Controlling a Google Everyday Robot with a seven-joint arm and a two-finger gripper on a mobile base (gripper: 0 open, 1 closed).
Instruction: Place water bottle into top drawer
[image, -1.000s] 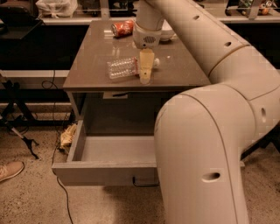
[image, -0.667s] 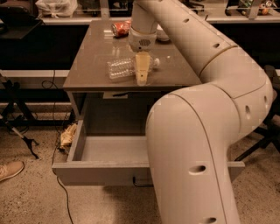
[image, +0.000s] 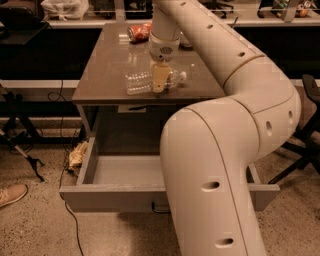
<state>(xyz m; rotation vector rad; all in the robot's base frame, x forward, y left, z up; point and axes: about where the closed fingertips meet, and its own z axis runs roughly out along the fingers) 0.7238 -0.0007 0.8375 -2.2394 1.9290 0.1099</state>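
The water bottle lies on its side on the brown table top, near the front edge, with its white cap pointing right. My gripper hangs straight down from the arm and sits over the bottle's middle, hiding the label part. The top drawer is pulled out below the table and shows a bare grey inside. My arm's big lower links cover much of the drawer's right half and the right part of its handle.
A crushed orange-red soda can lies at the table's back. A white bag sits on the shelf behind. A yellowish rag, cables and a shoe are on the floor at left. A chair stands at right.
My arm has swung left, and the gripper has shifted a little left and down over the bottle. The bottle has shifted slightly right and toward the front edge; the drawer has not moved.
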